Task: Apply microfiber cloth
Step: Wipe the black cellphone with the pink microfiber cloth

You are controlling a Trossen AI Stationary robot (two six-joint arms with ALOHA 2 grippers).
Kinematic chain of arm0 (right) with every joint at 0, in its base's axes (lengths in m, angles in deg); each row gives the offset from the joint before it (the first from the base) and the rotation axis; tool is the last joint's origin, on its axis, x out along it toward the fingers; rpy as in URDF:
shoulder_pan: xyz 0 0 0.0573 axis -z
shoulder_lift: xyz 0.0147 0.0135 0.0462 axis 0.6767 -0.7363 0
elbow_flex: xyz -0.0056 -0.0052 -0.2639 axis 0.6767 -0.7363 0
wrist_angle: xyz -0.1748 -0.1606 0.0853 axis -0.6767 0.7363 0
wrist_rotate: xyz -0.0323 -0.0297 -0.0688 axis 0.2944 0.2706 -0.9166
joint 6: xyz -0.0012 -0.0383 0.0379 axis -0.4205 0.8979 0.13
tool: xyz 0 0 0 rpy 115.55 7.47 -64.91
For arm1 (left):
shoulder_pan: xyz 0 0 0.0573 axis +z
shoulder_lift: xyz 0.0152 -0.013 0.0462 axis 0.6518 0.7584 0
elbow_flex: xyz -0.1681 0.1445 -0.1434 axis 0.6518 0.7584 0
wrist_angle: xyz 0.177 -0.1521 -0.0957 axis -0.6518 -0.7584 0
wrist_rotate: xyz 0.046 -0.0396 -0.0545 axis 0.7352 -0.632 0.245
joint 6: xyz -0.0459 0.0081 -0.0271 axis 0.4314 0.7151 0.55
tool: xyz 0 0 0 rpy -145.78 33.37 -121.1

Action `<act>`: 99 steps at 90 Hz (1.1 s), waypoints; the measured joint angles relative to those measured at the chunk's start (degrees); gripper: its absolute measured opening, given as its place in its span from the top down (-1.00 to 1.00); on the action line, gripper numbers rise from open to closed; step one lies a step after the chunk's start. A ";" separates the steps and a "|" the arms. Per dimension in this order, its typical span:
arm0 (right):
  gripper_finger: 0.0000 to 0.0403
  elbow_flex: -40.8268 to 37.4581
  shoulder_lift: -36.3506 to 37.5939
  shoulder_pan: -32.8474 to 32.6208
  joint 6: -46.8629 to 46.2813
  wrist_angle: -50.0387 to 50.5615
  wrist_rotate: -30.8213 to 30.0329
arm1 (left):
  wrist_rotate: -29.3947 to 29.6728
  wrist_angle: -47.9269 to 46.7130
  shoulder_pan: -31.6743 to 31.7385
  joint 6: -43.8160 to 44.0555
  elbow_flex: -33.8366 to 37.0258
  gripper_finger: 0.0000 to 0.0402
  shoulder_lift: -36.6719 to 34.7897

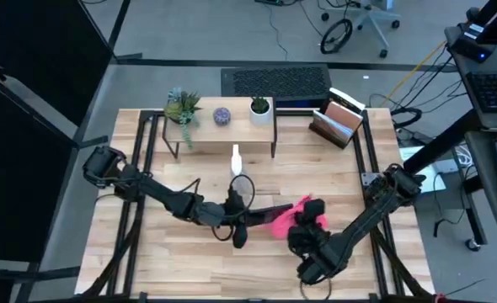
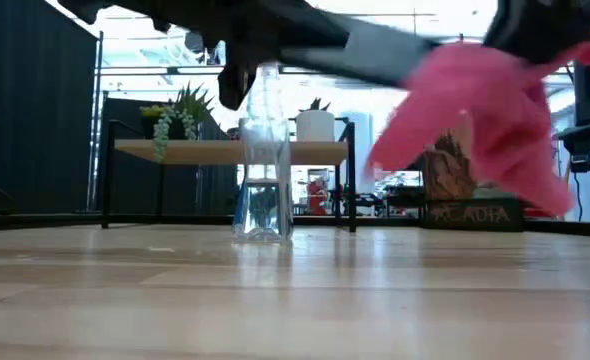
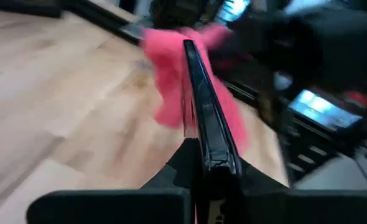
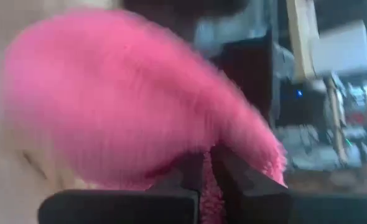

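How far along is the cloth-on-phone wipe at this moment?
Done: the left gripper holds the smartphone off the table, and the right gripper holds the microfiber cloth. In hand: the cloth meets the phone's far end. Left: wiping the rest and setting both down.

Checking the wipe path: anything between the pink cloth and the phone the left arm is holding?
Nothing visible. The right gripper holds the microfiber cloth up against the far end of the smartphone, which the left gripper holds off the table. The spray bottle stands behind, clear.
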 joint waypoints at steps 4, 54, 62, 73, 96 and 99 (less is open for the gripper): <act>1.00 0.00 0.00 -0.75 -2.94 1.85 0.55 | -0.17 0.00 -0.16 -0.05 0.00 0.97 -0.06; 1.00 7.54 0.46 -3.35 0.68 -9.66 -11.77 | 5.40 -3.86 0.59 0.10 0.04 0.97 -0.06; 1.00 7.52 0.46 -1.03 8.83 -19.00 -17.79 | 5.40 -3.79 0.65 0.25 0.04 0.97 -0.06; 1.00 7.51 0.21 3.02 21.62 -29.52 -18.61 | 5.29 -3.74 0.56 -0.07 0.04 0.97 -0.06; 1.00 4.24 0.20 7.11 27.72 -35.44 -12.92 | 2.83 -2.03 -0.75 -3.67 0.15 0.97 0.09; 1.00 3.78 0.20 6.90 26.86 -34.67 -12.08 | 2.79 -2.30 -0.93 -4.16 0.19 0.97 0.10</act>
